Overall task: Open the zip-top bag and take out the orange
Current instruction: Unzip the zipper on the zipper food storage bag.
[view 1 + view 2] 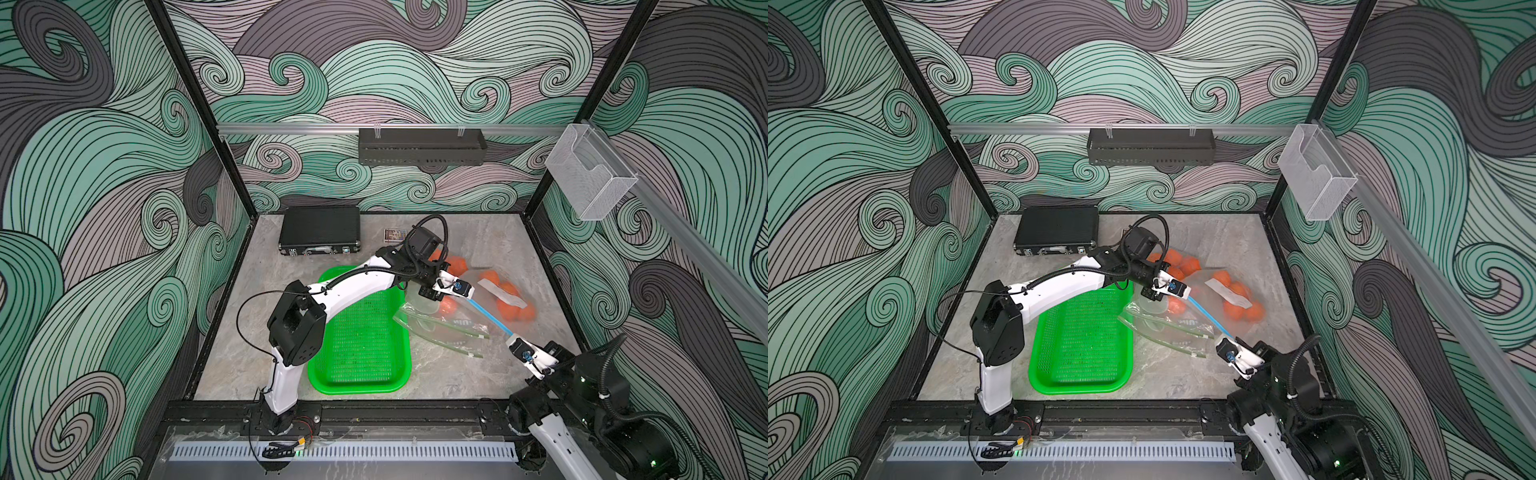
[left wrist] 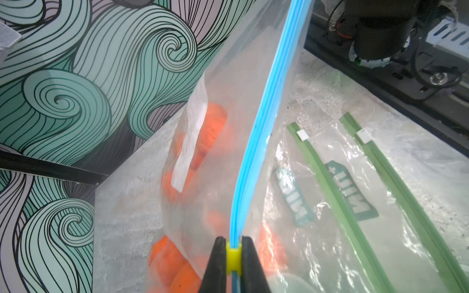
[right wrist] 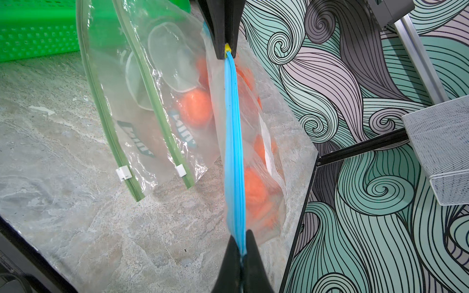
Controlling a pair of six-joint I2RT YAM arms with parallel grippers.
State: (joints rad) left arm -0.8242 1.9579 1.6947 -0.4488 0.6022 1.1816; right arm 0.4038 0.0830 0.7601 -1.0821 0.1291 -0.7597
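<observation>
Pinching zip [image 1: 490, 316]: L gripper [image 2: 233, 256], R gripper [image 3: 241, 251]

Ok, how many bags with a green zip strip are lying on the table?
2, overlapping: one green-zip bag beside the green basket, the other green-zip bag beside the blue-zip bag. More could hide underneath.

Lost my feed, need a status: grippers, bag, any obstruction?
Left gripper shut on yellow slider. Right gripper shut on blue zip, far end. Oranges inside bag. Green-zip bags lie alongside.
</observation>
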